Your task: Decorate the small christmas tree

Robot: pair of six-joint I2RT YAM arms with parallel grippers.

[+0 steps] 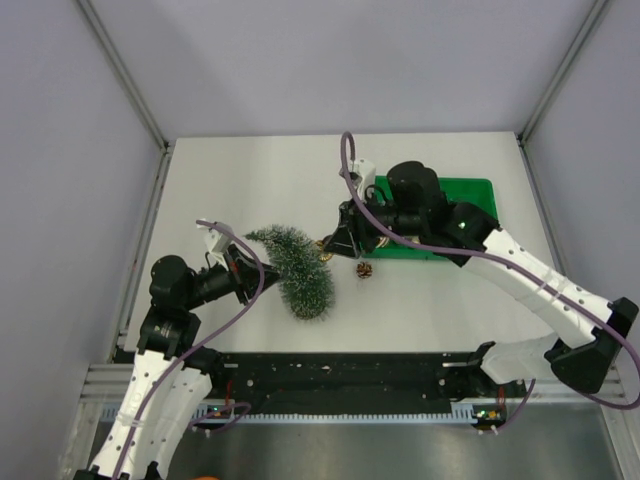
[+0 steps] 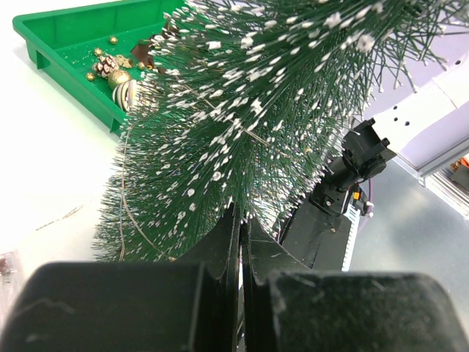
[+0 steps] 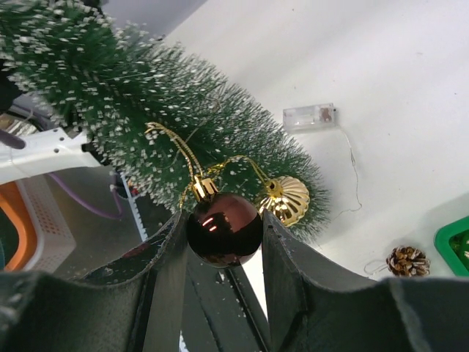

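The small christmas tree (image 1: 296, 266) is a frosted dark green bottle-brush cone, held tilted above the table with its wide end toward the arm bases. Its wooden base is hidden. My left gripper (image 1: 236, 264) is shut on the tree's middle; in the left wrist view the jaws (image 2: 242, 229) meet among the bristles (image 2: 256, 110). My right gripper (image 1: 337, 243) is shut on a dark red bauble (image 3: 223, 229) with a gold cap and gold loop, held against the tree (image 3: 146, 95). A gold ribbed ornament (image 3: 287, 199) hangs on the tree beside it.
A green tray (image 1: 478, 190) of ornaments stands at the back right, also in the left wrist view (image 2: 58, 33). A pine cone (image 1: 365, 268) lies on the table near it. A clear battery box (image 3: 309, 115) with a thin light wire lies on the table.
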